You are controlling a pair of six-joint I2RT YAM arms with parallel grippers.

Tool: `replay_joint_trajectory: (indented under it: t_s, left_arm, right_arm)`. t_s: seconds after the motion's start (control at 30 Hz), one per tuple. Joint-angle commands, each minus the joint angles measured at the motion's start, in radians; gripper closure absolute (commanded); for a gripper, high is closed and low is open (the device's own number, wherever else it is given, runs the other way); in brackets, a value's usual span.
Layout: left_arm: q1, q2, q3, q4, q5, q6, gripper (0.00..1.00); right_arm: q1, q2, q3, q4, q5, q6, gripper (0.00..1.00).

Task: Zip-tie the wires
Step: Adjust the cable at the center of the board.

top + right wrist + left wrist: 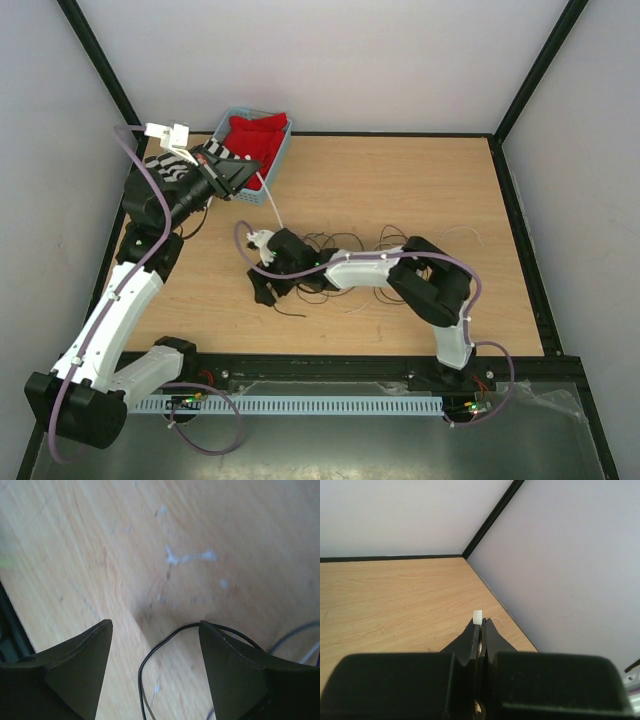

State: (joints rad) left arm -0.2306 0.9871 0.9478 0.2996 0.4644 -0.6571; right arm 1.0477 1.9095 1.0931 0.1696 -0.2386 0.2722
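Gripping zip tie in closed left jaws, long axis slanting toward wires under open right jaws. Bare worktop far right.

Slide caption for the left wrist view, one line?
Left gripper shut on the zip tie, its white tip poking out between the jaws, wooden table beyond.

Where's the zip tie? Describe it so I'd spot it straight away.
Find the blue basket at the far left corner of the table. Beside it the left gripper is shut on the zip tie, a thin strip slanting toward the tangled wires. It is straight and white; the wires are curly and mostly dark.
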Motion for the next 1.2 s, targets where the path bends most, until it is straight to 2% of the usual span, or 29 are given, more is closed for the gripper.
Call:
replay_joint_trajectory:
  t_s: [0.0,0.2,0.37,0.5,0.67,0.83,1.17]
  left_arm:
    - [0.009,-0.009,0.002,0.016,0.050,-0.043,1.00]
    - [0.013,-0.016,-0.003,0.016,0.062,-0.053,1.00]
    - [0.015,-0.015,0.001,0.016,0.080,-0.057,1.00]
    - [0.016,-0.010,0.000,0.016,0.080,-0.056,1.00]
    - [0.019,-0.006,-0.004,0.017,0.076,-0.054,1.00]
    - [0.018,0.001,-0.007,0.018,0.083,-0.055,1.00]
    - [0.031,-0.007,-0.037,0.018,0.080,-0.042,1.00]
  right_arm:
    - [-0.002,0.099,0.165,-0.099,0.071,-0.038,0.19]
    - [-0.018,0.170,0.329,-0.180,0.068,-0.044,0.18]
    - [-0.042,-0.017,0.212,-0.214,0.089,-0.070,0.17]
    - [-0.094,-0.197,0.110,-0.258,0.046,-0.085,0.15]
    - [-0.187,-0.359,-0.016,-0.265,0.075,-0.104,0.13]
    - [-0.325,-0.351,-0.046,-0.269,0.010,-0.115,0.12]
    - [-0.371,-0.279,-0.051,-0.268,-0.048,-0.117,0.12]
